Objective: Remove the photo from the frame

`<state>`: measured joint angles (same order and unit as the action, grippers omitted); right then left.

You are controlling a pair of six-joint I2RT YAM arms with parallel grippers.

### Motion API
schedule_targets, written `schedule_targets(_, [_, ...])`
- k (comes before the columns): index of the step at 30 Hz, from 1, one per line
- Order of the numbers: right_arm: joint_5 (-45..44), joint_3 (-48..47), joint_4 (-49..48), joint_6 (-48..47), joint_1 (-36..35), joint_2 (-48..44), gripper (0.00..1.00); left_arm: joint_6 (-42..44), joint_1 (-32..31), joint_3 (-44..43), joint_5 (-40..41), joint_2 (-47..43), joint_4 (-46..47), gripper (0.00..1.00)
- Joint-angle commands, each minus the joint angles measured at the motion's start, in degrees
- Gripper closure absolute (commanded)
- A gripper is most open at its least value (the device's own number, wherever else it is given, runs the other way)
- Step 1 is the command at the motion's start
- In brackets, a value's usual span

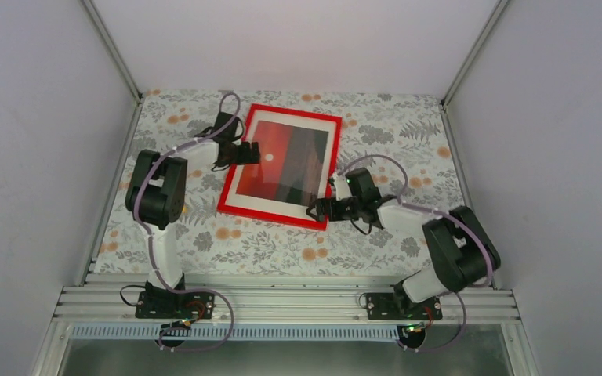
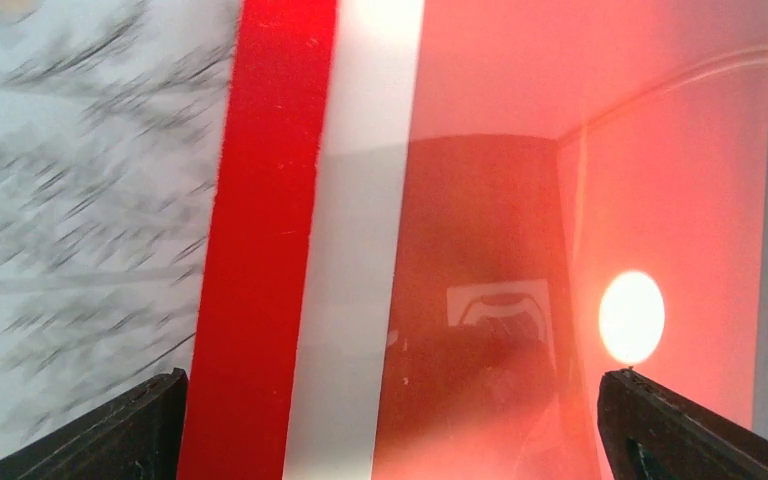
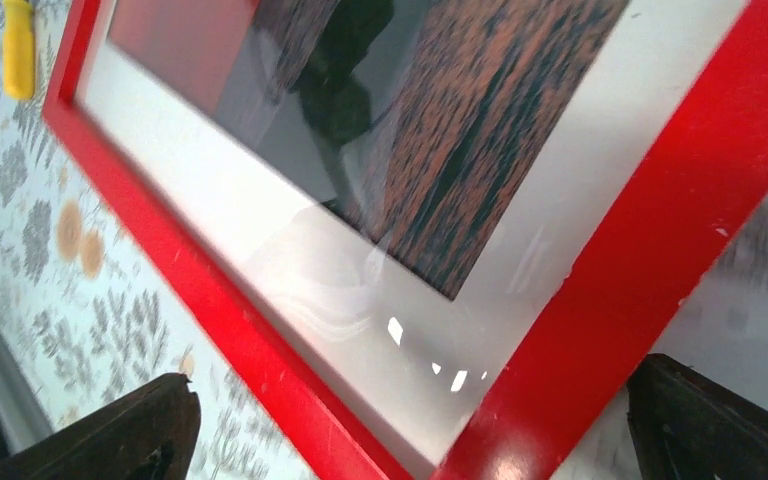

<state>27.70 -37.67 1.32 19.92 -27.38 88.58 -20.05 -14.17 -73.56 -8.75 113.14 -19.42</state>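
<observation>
The red frame (image 1: 239, 168) lies face up on the floral table, the sunset photo (image 1: 286, 160) behind glass inside a white mat (image 1: 298, 121). My left gripper (image 1: 251, 153) is open, its fingers straddling the frame's left side (image 2: 260, 250), one finger over the cloth and one over the photo near the white sun (image 2: 631, 317). My right gripper (image 1: 315, 211) is open over the frame's near right corner (image 3: 600, 330), its fingers on either side of that corner. The photo's dark water shows in the right wrist view (image 3: 480, 130).
The floral tablecloth (image 1: 282, 243) covers the table all round the frame. White walls with aluminium posts close in the left, back and right sides. A yellow object (image 3: 18, 50) shows at the far left of the right wrist view.
</observation>
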Motion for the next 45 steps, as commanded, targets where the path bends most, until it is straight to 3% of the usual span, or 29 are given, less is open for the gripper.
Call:
schedule_targets(1, [4.0,6.0,-2.0,5.6,-3.6,-5.8,0.03,0.5,-6.1,-8.3,-6.5,4.2,-0.1,0.0])
schedule_targets(6, [3.2,9.4,-0.4,7.2,-6.4,-10.5,0.01,-0.1,-7.6,-14.1,-5.7,8.8,-1.6,0.0])
schedule_targets(10, [-1.7,10.3,4.2,6.5,-6.5,-15.4,0.0,-1.3,-6.7,-13.4,-0.9,6.5,-2.0,0.0])
schedule_targets(14, [-8.6,8.0,10.6,4.7,-4.4,-21.2,0.0,-4.5,-3.1,-7.0,1.4,-1.8,-0.7,0.0])
schedule_targets(19, [-11.9,0.3,14.0,-0.7,1.8,-19.8,0.0,-8.7,-0.7,7.5,2.7,-16.7,2.5,0.0])
schedule_targets(25, [-10.6,-14.5,10.9,-6.1,9.9,-7.9,0.0,-14.0,-1.0,26.0,-1.6,-31.7,5.9,0.0])
schedule_targets(32, [-6.3,-32.4,8.9,-12.1,18.8,12.0,0.0,-20.9,-4.4,39.1,-5.8,-42.4,9.6,0.0])
schedule_targets(45, [3.1,-60.8,15.9,-19.8,26.6,38.2,0.0,-28.4,-8.9,46.9,-10.1,-38.2,22.3,0.0])
